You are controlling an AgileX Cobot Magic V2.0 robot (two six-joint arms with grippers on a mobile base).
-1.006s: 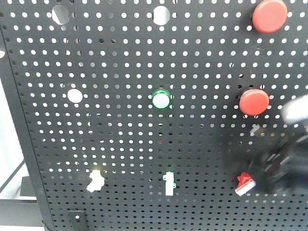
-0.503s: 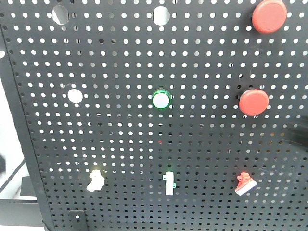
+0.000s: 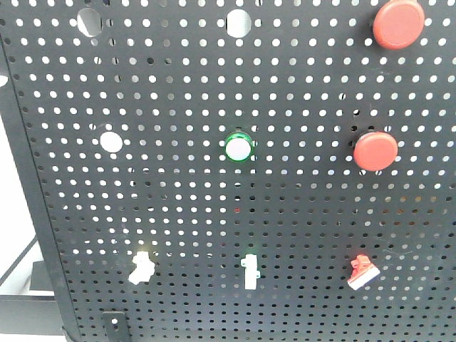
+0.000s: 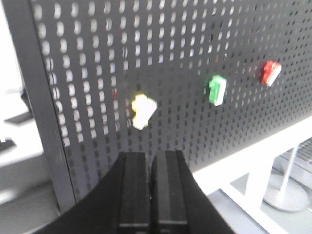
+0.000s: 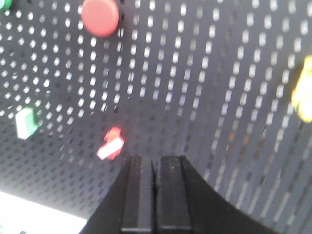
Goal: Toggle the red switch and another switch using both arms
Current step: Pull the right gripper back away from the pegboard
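The red switch (image 3: 362, 272), a small red lever with a white tip, sits low right on the black pegboard (image 3: 299, 107). It also shows in the right wrist view as the red switch (image 5: 111, 145), up and left of my right gripper (image 5: 155, 161), which is shut and apart from it. The pale yellow-white switch (image 3: 141, 266) sits low left. In the left wrist view this switch (image 4: 143, 110) is above my left gripper (image 4: 151, 157), which is shut with nothing in it. Neither arm shows in the front view.
A white toggle with a green edge (image 3: 249, 271) sits between the two switches. A green-ringed white button (image 3: 239, 147) is mid-board. Two round red push buttons (image 3: 375, 150) (image 3: 398, 24) are upper right. A yellow part (image 5: 303, 90) shows at the right wrist view's edge.
The blurred right arm that stood beside the red switch a second ago has left the front view. The switches look unmoved.
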